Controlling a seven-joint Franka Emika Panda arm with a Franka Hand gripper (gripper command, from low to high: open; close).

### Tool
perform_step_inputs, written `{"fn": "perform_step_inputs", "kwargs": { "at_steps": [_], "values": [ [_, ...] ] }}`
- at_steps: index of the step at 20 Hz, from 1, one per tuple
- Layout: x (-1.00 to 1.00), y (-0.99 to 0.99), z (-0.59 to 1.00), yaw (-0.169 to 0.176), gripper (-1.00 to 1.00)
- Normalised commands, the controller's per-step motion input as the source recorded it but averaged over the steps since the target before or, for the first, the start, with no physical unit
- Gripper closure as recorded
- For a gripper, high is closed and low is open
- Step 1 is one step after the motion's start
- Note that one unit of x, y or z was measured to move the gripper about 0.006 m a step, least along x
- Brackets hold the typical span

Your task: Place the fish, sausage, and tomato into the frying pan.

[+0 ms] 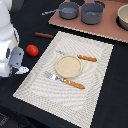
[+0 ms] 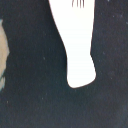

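The fish [image 2: 76, 45] is a flat white toy lying on the dark table, reaching down from the top middle of the wrist view; no fingers show there. In the exterior view my gripper [image 1: 20, 67] hangs low at the exterior view's left, just off the placemat's edge, and its jaws are too small to read. The red tomato [image 1: 32, 50] sits on the table close beside the gripper. The dark reddish sausage [image 1: 44, 35] lies farther back. The frying pan [image 1: 69, 10] stands at the back on a tan board, its handle pointing to the exterior view's left.
A striped placemat [image 1: 95, 85] holds a tan plate [image 1: 68, 66], a wooden-handled knife [image 1: 82, 57] and a fork [image 1: 65, 81]. A grey pot [image 1: 92, 13] and a beige bowl [image 1: 123, 17] stand on the tan board [image 1: 100, 31] beside the pan.
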Motion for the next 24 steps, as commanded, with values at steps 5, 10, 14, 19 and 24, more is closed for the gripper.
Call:
{"fn": "perform_step_inputs", "kwargs": {
  "at_steps": [5,10,14,19,24],
  "values": [
    [0.08,0.00,-0.36,0.006,-1.00],
    [0.04,0.00,-0.30,0.005,1.00],
    [0.04,0.00,-0.25,0.002,1.00],
    [0.03,0.00,-0.24,0.000,1.00],
    [0.02,0.00,-0.27,0.000,1.00]
  ]
}}
